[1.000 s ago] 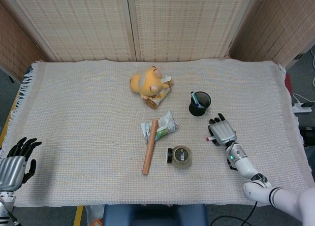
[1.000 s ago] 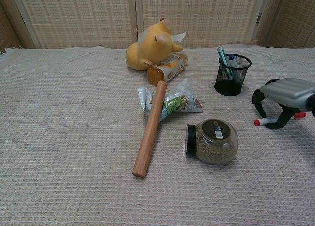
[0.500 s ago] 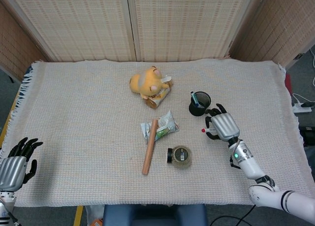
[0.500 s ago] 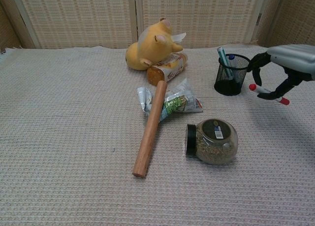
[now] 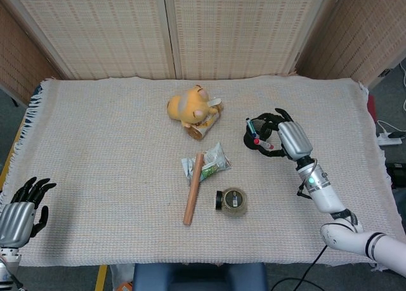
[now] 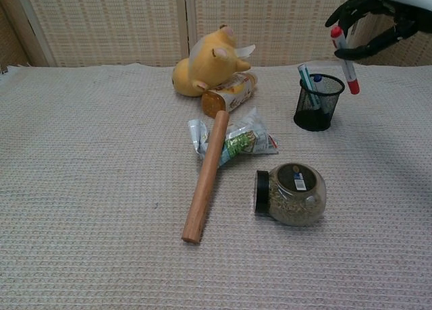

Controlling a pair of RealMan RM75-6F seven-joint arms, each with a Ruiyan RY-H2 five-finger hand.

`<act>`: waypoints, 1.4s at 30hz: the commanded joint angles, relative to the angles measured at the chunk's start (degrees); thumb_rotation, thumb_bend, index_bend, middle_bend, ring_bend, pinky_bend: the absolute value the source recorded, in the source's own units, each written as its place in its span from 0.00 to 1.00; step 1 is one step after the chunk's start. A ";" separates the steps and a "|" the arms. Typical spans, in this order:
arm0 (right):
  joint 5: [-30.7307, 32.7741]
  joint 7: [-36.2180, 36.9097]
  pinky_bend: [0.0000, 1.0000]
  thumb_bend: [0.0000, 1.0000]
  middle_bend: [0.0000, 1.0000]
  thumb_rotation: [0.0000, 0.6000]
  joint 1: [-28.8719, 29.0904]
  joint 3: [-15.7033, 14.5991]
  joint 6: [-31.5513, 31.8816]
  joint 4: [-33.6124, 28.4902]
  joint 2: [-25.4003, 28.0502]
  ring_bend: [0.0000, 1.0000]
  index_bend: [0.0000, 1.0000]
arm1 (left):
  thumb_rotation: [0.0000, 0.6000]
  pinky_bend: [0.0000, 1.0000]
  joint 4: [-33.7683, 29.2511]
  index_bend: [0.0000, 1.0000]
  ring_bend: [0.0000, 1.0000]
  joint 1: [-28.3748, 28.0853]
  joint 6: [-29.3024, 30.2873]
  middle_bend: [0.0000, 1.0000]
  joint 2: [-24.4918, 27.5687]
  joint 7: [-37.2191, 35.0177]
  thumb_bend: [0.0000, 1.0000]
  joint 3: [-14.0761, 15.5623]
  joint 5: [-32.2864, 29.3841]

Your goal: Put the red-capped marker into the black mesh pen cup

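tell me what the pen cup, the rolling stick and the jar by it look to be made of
Pen cup: black mesh, likely metal wire; you see through its wall.
Stick: wood by its look, a plain matte brown cylinder with a paler cut end.
Jar: clear glass or plastic, contents visible, with a black lid, lying on its side.

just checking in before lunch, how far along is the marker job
Pickup looks done: the right hand holds the red-capped marker in the air, tilted, just above the black mesh pen cup. Left: lower it into the cup and release. The left hand is idle at the table's edge.
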 commanded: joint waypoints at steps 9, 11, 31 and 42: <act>0.27 18.00 0.09 0.29 0.23 1.00 9.41 4.01 -7.76 20.83 -7.44 0.25 0.64 | 1.00 0.16 0.37 0.21 0.04 0.19 0.33 0.12 0.19 -0.69 0.59 -0.59 -0.90; 0.10 18.98 0.09 0.29 0.23 1.00 10.47 3.59 -8.72 23.80 -9.08 0.25 0.64 | 1.00 0.16 0.58 0.22 0.04 0.14 0.14 0.12 0.15 -0.68 0.59 -0.64 -1.09; -4.73 27.25 0.07 0.21 0.21 1.00 13.63 -1.91 -7.84 38.49 -17.15 0.19 0.41 | 1.00 0.16 1.37 0.22 0.04 -0.06 -0.58 0.12 -0.32 -0.22 0.59 -0.67 -1.65; -4.40 25.95 0.00 0.08 0.17 1.00 12.70 -2.93 -7.39 35.24 -14.55 0.12 0.23 | 1.00 0.16 1.19 0.23 0.04 -0.03 -0.22 0.12 -0.15 0.03 0.59 -0.55 -1.04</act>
